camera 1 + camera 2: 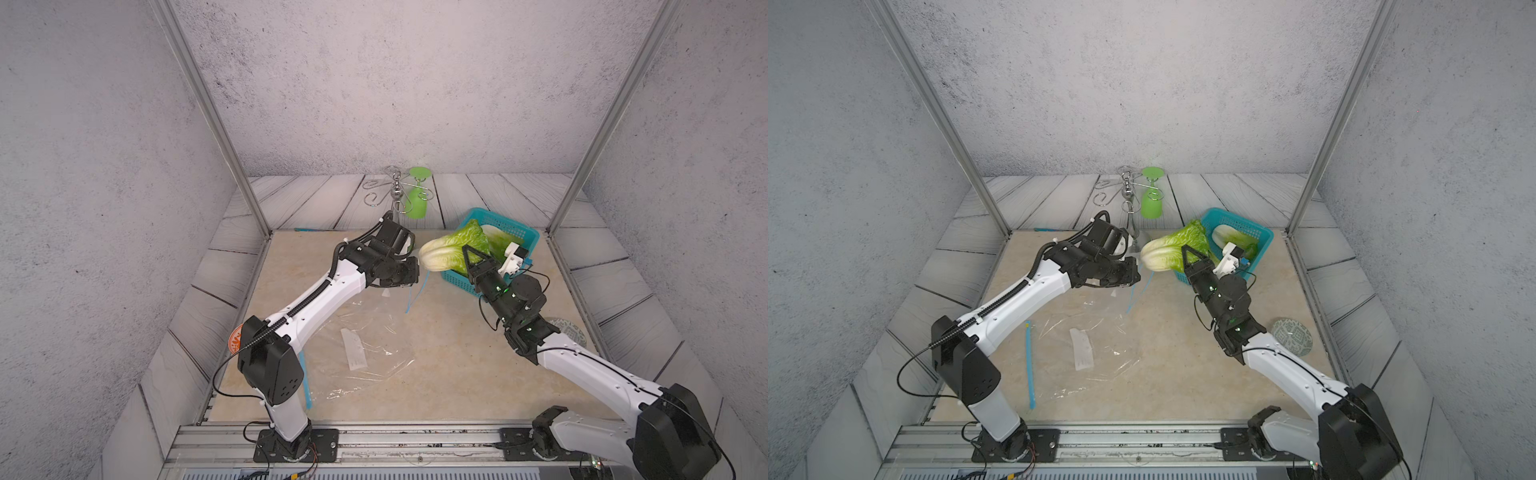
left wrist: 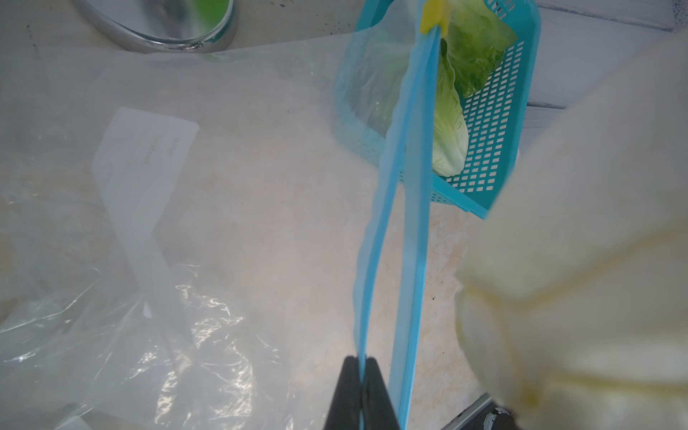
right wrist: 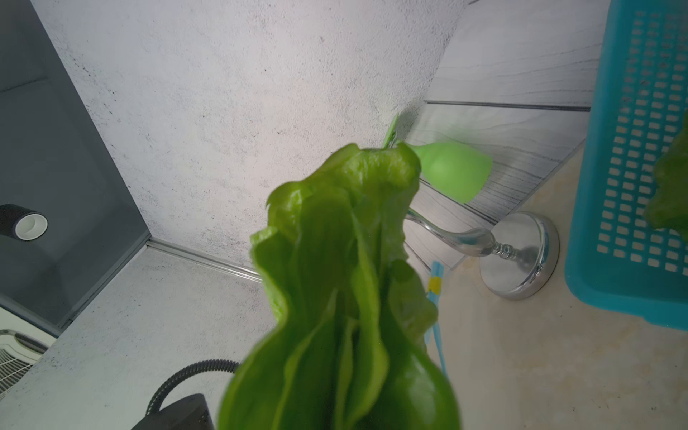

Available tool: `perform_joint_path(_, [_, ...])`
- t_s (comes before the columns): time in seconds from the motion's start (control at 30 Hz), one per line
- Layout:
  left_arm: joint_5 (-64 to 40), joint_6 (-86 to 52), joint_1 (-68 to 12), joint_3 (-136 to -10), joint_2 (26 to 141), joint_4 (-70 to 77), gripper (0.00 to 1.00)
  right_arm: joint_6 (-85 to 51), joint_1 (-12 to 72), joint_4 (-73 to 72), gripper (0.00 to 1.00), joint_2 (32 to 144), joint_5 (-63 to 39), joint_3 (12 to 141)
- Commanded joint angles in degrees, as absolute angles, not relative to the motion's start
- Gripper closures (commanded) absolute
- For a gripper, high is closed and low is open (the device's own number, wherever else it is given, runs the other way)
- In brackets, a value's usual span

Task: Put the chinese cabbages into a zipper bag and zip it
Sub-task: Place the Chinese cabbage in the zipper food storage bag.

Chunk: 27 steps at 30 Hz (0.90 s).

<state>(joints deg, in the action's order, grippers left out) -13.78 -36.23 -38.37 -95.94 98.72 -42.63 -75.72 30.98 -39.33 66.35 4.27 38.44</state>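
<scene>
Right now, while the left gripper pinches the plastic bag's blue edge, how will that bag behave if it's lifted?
Probably floppy: the bag lies crumpled and wrinkled on the table, so it should drape from the left gripper. Likely very light, being thin clear film. Its mouth may sag shut, since only one blue strip is pinched.

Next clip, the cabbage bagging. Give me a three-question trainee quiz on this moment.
1. True or false: the cabbage held by the right gripper is already inside the zipper bag.
2. What do the fingers of the left gripper pinch?
A. a cabbage leaf
B. the blue zipper strip
C. the green goblet
3. Fill in: a second cabbage lies in the blue ____.

Key: 1 false, it hangs in the air near the bag's raised mouth. 2 B. 3 basket.
</scene>
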Motion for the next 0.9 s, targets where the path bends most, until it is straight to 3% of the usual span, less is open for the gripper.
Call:
perform_joint_path(0.0, [-14.7, -38.8, -38.2, -95.9, 97.2, -41.0, 1.00, -77.9, 31.7, -39.6, 1.00, 65.6, 6.2, 34.3])
perform_joint_path(0.53, [-17.1, -35.6, -39.6, -102.8, 102.4, -44.5, 1.00, -72.3, 31.7, -32.8, 1.00, 62.6, 7.7, 31.0])
perform_joint_path(0.87, [-29.8, -36.2, -38.6, -90.3, 96.1, -30.7, 1.00, -78.3, 31.6, -28.1, 1.00, 59.8, 12.3, 33.4])
